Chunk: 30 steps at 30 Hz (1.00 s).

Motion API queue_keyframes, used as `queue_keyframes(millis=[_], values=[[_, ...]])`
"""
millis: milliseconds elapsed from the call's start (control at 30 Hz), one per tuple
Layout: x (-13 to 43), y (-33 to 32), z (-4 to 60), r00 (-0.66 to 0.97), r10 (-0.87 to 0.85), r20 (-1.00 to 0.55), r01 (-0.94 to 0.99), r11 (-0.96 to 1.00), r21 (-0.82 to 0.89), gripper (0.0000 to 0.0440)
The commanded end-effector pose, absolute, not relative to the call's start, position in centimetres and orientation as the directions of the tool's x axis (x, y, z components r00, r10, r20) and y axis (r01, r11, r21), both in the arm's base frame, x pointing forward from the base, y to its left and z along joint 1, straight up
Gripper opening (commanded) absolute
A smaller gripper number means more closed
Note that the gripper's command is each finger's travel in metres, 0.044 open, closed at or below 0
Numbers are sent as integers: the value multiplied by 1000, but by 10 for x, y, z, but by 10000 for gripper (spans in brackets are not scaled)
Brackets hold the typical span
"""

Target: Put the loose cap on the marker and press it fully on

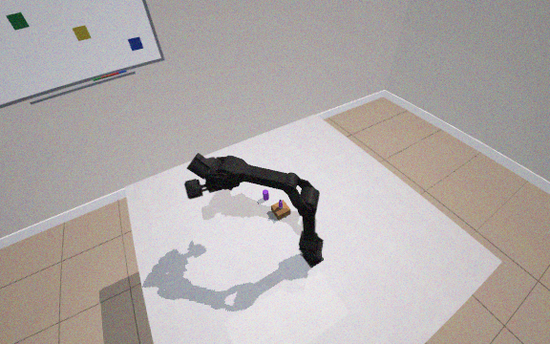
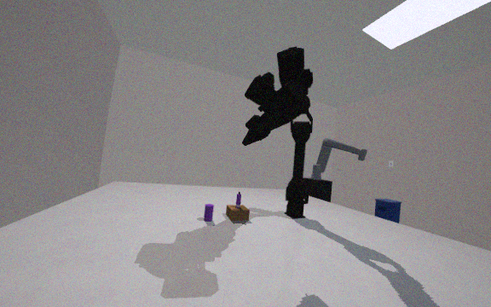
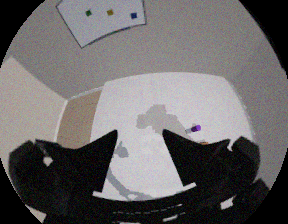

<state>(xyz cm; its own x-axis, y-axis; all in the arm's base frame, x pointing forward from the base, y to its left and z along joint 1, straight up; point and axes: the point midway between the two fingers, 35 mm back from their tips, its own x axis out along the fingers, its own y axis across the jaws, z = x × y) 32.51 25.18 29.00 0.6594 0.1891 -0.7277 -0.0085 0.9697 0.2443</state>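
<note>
A purple cap (image 1: pixel 265 195) (image 2: pixel 209 212) (image 3: pixel 196 128) stands loose on the white table beside the holder block. The brown holder block (image 1: pixel 283 215) (image 2: pixel 238 214) sits on the table, and only a sliver of it shows past a finger in the wrist view. The marker (image 1: pixel 281 204) (image 2: pixel 239 199) stands upright in the block, its purple tip bare; it is hidden in the wrist view. My gripper (image 3: pixel 140 132) is open, with nothing between its fingers. It hangs high above the table, well away from the cap and the marker, which lie towards the right in the wrist view.
The white table (image 1: pixel 375 239) (image 2: pixel 79 256) carries the arm's base (image 1: pixel 311 248) (image 2: pixel 295 206), near the holder block. Shadows of the arm fall across the table. A whiteboard (image 1: pixel 55 53) (image 3: pixel 102 25) hangs on the wall. A blue box (image 2: pixel 388 211) and a grey arm (image 2: pixel 323 155) stand beyond the table.
</note>
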Motion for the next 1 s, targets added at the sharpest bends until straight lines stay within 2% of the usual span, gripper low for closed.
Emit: queue_keyframes(millis=[0, 967], values=[[331, 244, 281, 634, 166, -755, 28, 971, 238, 337], [358, 164, 230, 423, 32, -905, 285, 944, 166, 333]])
